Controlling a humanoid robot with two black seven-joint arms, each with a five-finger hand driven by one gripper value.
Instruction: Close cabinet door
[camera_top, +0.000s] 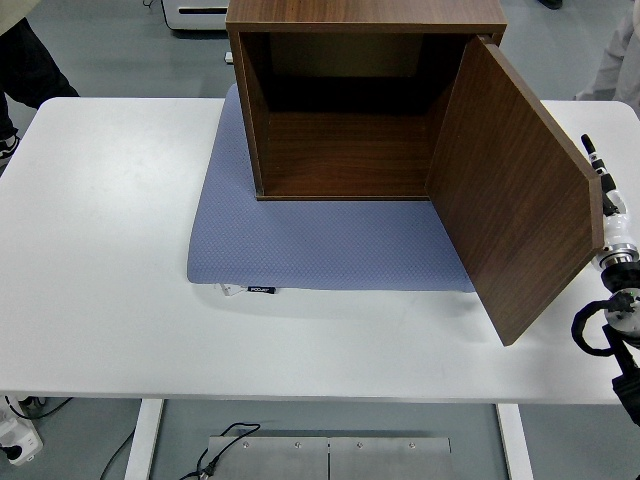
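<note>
Partly hidden behind the open cabinet door (515, 190), the right hand's (603, 180) grip cannot be told.

The cabinet (350, 110) sits on a mat (300, 250) toward twelve o'clock on the table (100, 300), with more mat lying toward six o'clock before its open front. Its door (515, 190) swings out from the cabinet's three o'clock side toward five o'clock. My right hand (607, 200) is just beside the door's outer face, at three o'clock.
</note>
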